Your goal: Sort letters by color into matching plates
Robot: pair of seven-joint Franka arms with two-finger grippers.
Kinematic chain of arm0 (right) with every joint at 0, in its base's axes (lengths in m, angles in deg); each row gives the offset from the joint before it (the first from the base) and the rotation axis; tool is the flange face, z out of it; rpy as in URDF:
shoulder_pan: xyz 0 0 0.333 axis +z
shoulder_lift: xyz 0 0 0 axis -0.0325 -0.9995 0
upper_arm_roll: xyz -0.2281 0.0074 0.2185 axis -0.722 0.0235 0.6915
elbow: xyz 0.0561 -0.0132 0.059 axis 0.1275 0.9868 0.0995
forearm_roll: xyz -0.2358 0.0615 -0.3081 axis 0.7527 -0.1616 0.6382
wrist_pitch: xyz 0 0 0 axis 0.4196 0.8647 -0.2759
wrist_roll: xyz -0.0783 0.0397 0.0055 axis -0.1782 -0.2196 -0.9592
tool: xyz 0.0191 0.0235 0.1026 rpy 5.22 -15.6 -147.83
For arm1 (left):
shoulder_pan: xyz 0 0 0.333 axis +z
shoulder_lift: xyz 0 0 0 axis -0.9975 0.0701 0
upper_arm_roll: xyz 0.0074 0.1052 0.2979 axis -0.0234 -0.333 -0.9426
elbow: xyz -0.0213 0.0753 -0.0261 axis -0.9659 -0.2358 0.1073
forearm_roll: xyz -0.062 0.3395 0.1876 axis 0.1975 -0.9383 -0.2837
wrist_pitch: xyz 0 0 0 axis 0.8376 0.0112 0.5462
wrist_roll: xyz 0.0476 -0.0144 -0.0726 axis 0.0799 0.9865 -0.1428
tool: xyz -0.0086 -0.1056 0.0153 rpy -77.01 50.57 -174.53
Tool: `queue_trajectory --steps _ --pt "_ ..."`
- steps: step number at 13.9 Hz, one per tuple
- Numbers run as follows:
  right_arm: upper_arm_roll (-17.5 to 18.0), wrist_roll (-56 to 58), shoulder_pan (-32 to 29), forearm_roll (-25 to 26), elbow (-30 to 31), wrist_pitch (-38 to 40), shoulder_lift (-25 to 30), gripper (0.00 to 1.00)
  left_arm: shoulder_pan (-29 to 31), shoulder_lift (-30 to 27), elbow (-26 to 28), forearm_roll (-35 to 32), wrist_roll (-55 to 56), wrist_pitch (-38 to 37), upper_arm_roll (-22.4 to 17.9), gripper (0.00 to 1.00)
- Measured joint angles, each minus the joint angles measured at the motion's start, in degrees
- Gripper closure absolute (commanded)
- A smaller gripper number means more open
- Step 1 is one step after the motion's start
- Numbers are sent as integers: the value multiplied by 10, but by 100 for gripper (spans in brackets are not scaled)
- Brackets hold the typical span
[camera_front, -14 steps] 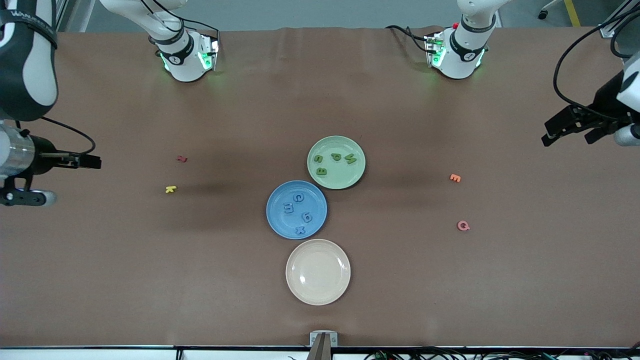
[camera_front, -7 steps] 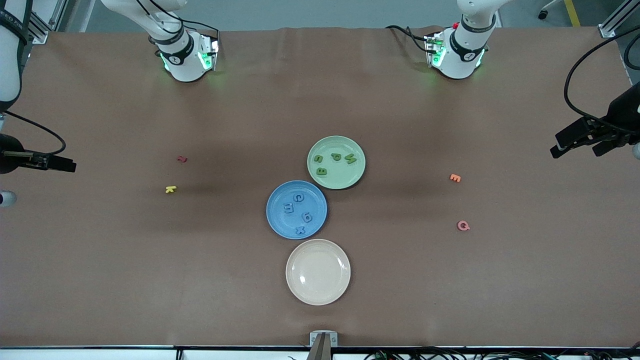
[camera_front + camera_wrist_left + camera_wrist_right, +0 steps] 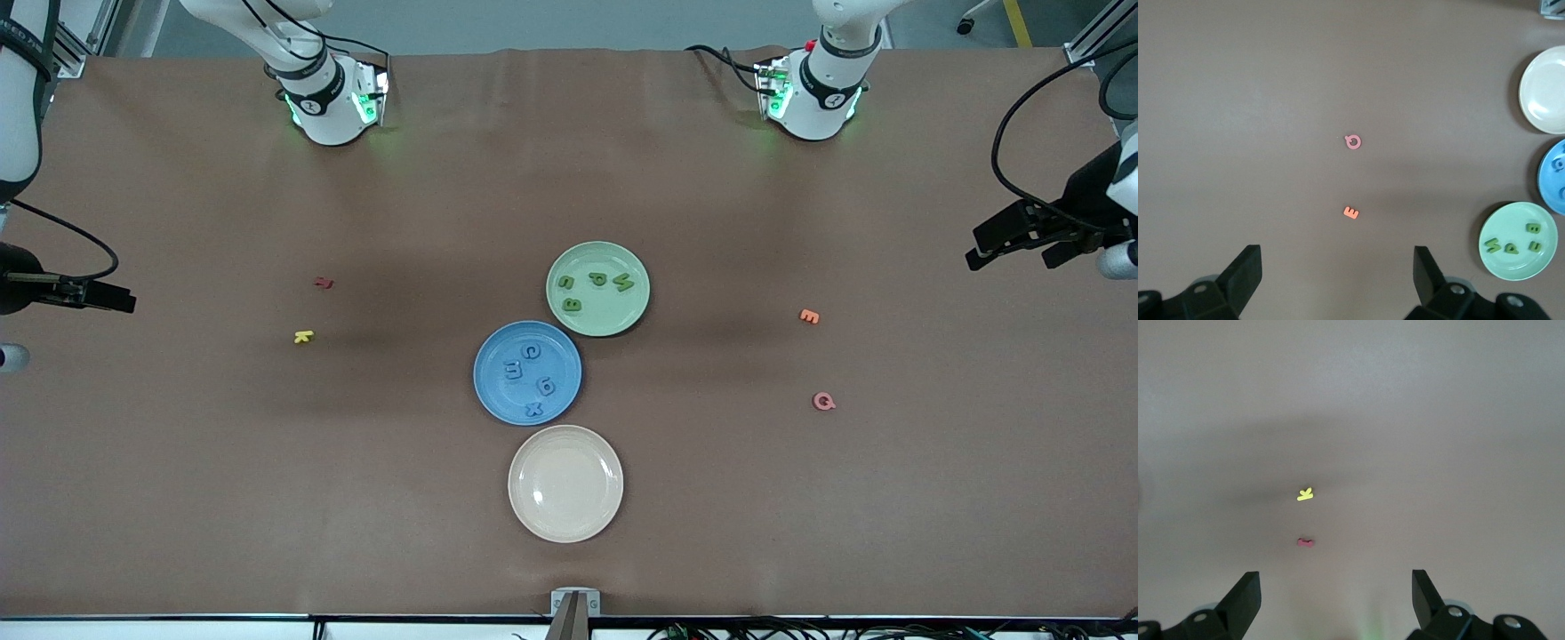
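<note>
Both pincers, left [image 3: 1337, 280] & right [image 3: 1335, 600], gape wide, empty, aloft at table ends; green letters [image 3: 597, 288] all sit on green plate.

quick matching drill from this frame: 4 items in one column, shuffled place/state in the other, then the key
1. round pale green plate
2. round medium blue plate
3. round cream-beige plate
4. tiny pink foam letter

A. holds nothing
B. holds four green foam letters
C. on the bare table, toward the left arm's end
D. holds four blue foam letters

Pairs: 1-B, 2-D, 3-A, 4-C
</note>
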Motion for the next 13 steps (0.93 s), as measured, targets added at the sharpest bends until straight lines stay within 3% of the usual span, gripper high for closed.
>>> queue_trajectory --steps 4,10,12,13 --pt "0 16 -13 -13 3 2 6 0 -11 -16 13 -4 0 0 -1 0" --pt "12 16 -13 -16 55 -3 81 0 -8 -21 22 -4 0 4 -5 0" --pt "13 16 -13 -16 97 -27 117 0 -36 -21 22 -4 0 6 -31 0" --pt "13 16 -13 -16 121 -38 136 0 -68 -22 22 -4 0 6 -64 0"
